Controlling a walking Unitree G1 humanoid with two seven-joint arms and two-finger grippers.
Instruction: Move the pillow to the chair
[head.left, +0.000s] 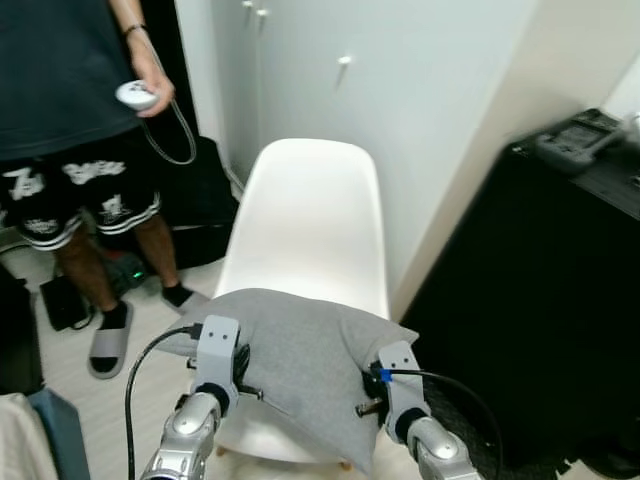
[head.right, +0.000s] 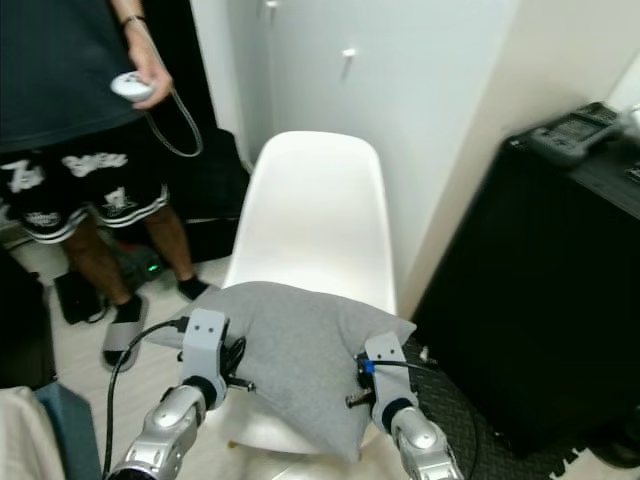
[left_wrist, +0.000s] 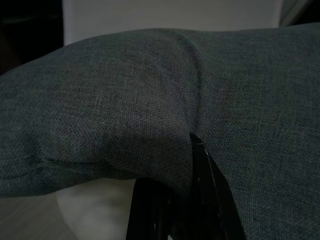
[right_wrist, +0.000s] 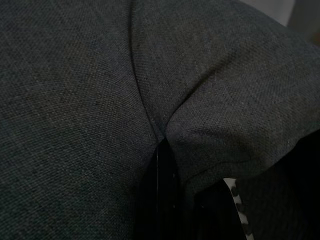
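A grey pillow (head.left: 300, 355) hangs over the seat of a white shell chair (head.left: 312, 215), its far edge near the backrest. My left gripper (head.left: 243, 368) is shut on the pillow's left side. In the left wrist view its black fingers (left_wrist: 202, 192) pinch a fold of the fabric, with the white seat (left_wrist: 92, 210) just below. My right gripper (head.left: 368, 392) is shut on the pillow's right side, and the cloth creases around one black finger (right_wrist: 164, 190). I cannot tell whether the pillow rests on the seat.
A person (head.left: 70, 120) stands at the left holding a white controller (head.left: 137, 95) with a cable. A black cabinet (head.left: 540, 300) stands close on the right. White cupboard doors (head.left: 420, 90) are behind the chair. Dark bags (head.left: 200, 195) lie on the floor left of it.
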